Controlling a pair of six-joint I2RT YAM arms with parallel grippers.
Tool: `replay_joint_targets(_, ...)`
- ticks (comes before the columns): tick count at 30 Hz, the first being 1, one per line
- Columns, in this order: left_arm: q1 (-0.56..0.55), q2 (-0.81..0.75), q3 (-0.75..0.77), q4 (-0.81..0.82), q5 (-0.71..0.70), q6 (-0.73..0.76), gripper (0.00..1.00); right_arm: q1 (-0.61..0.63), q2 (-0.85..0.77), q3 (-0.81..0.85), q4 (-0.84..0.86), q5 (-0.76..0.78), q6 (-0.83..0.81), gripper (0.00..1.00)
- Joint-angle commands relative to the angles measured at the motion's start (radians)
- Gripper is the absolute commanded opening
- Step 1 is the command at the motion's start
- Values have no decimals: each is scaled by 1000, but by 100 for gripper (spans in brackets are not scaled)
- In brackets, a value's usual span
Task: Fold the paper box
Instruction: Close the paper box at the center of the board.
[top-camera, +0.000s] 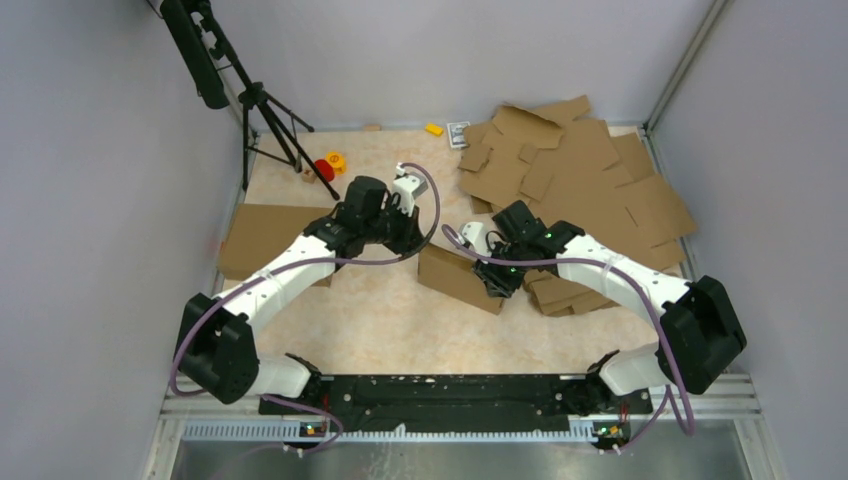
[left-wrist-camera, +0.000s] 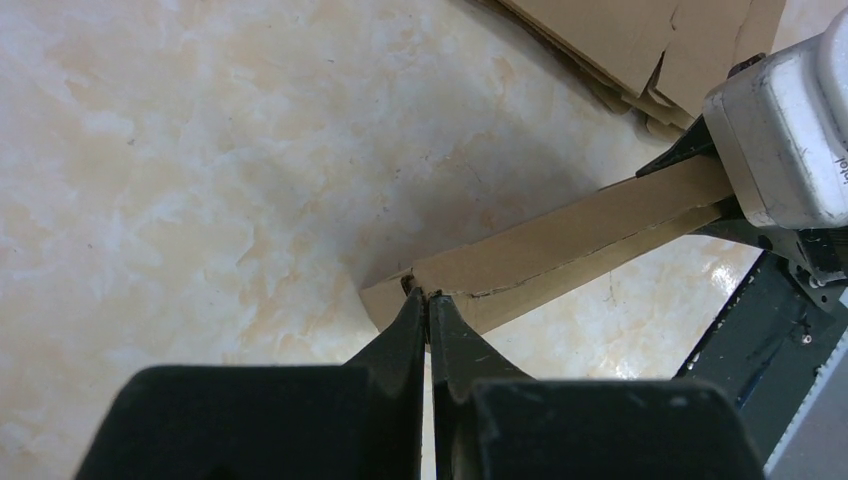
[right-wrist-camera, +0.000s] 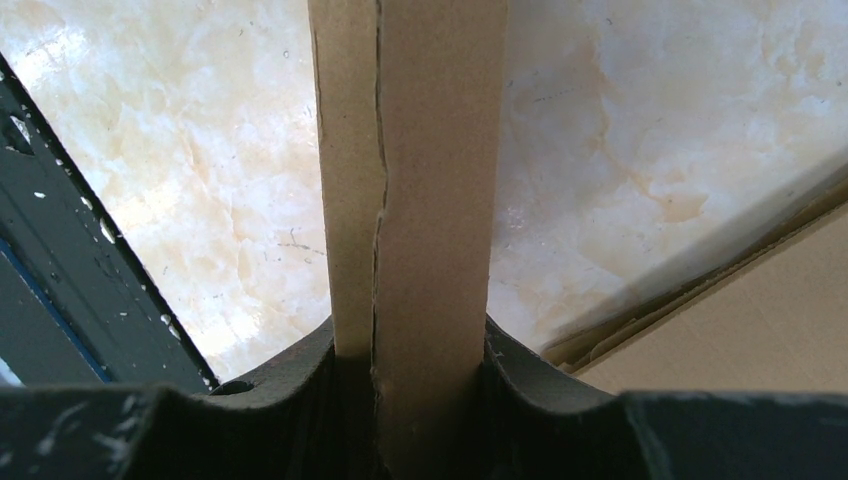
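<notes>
The box (top-camera: 458, 276) runs lengthwise between the tools: right tool (right-wrist-camera: 410, 350) clamps one end, closed left tool (left-wrist-camera: 428, 305) touches the other.

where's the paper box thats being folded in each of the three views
top external: the paper box sits mid-picture, between the two arms.
left wrist: the paper box is a narrow strip slanting from lower centre up to the right.
right wrist: the paper box is an edge-on band running straight up the middle.
shared landmark: the stack of flat cardboard, top right and lower right in the wrist views.
</notes>
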Motion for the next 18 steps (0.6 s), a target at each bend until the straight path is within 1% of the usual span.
replay_joint_targets(1,-13,-9,30,19,69,-60,0,13,11,-20,14,-4,14,14)
replay_joint_targets(5,-13,-13,-1,48,67,-84,0,14,11,-18,14,-4,15,14)
replay_joint_targets(11,-13,2,-25,49,75,-126,0,14,11,-20,17,-4,17,14)
replay_joint_targets(18,-14,-36,-86,82,31,-131,0,15,11,-23,26,2,28,14)
